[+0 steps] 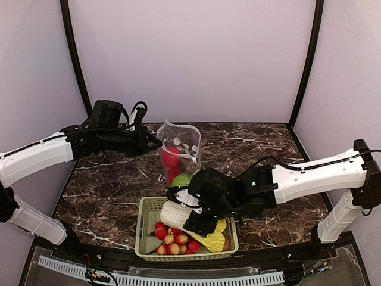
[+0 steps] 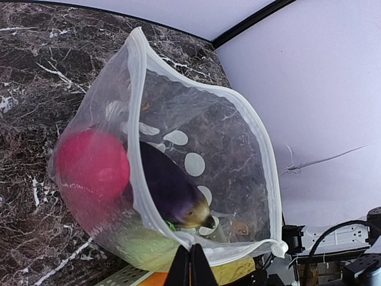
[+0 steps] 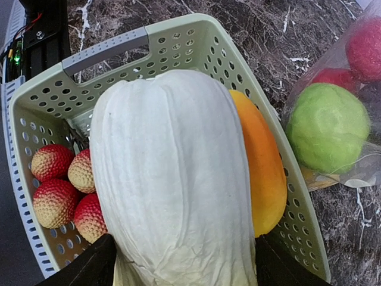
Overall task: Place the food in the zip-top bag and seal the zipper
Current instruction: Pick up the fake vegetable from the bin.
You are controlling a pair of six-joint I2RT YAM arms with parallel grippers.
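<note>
Inside bag (image 1: pixel 186 136), green apple (image 3: pixel 327 126), cabbage (image 3: pixel 172 179) over basket (image 3: pixel 107 47)

**Table** (image 1: pixel 268 155): flat top, dark brown marble pattern with irregular white veining. The surface runs from the near edge back to the rear wall.

Items resting directly on the top:

1. **Basket** (image 1: pixel 144 215): pale green plastic, rectangular, with perforated walls. It sits flat on its base at the near edge, roughly midway between left and right, with one long side parallel to that edge.
2. **Bag** (image 1: pixel 186 138): clear plastic printed with white dots. It stands upright with the mouth upward and open. Its lower end rests on the marble just beyond the basket's far rim. Contact between bag and basket cannot be determined.
</note>
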